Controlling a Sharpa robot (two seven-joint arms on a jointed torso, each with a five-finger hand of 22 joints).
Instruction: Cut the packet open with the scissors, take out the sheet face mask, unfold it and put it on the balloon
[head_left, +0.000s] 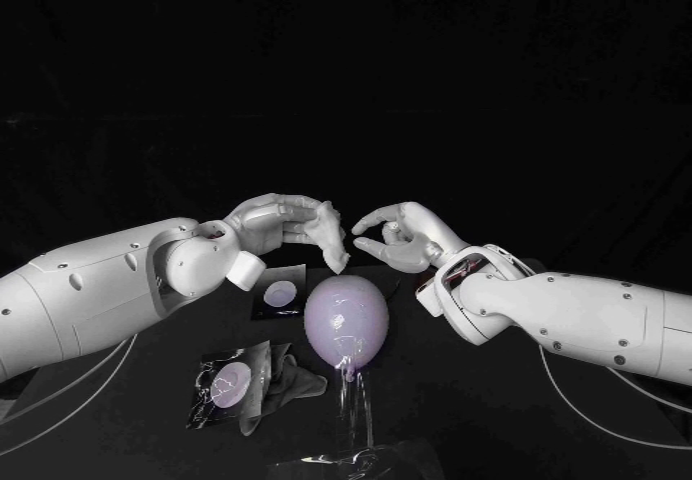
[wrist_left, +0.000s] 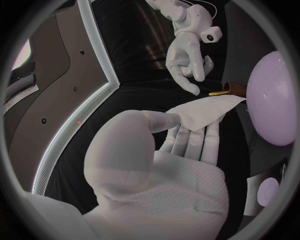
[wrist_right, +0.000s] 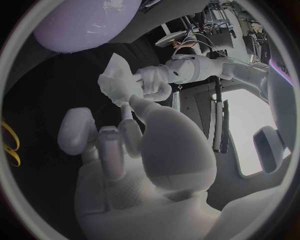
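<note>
My left hand (head_left: 278, 224) is raised behind the balloon and pinches a folded white sheet mask (head_left: 335, 247), which hangs down from its fingers. In the left wrist view the mask (wrist_left: 203, 112) lies across the fingertips under the thumb. My right hand (head_left: 397, 236) hovers just right of the mask with curved fingers a small gap away, holding nothing. The right wrist view shows the mask (wrist_right: 114, 82) just beyond its fingertips. The lavender balloon (head_left: 346, 320) stands upright on a clear stand below both hands. The opened packet (head_left: 231, 384) lies crumpled at the front left.
A dark packet piece with a round lavender label (head_left: 278, 294) lies on the table under my left wrist. Yellow scissor handles (wrist_left: 219, 93) lie on the table behind the balloon, and the right wrist view shows the handles (wrist_right: 9, 144) too. The clear stand's base (head_left: 353, 462) sits at the front edge.
</note>
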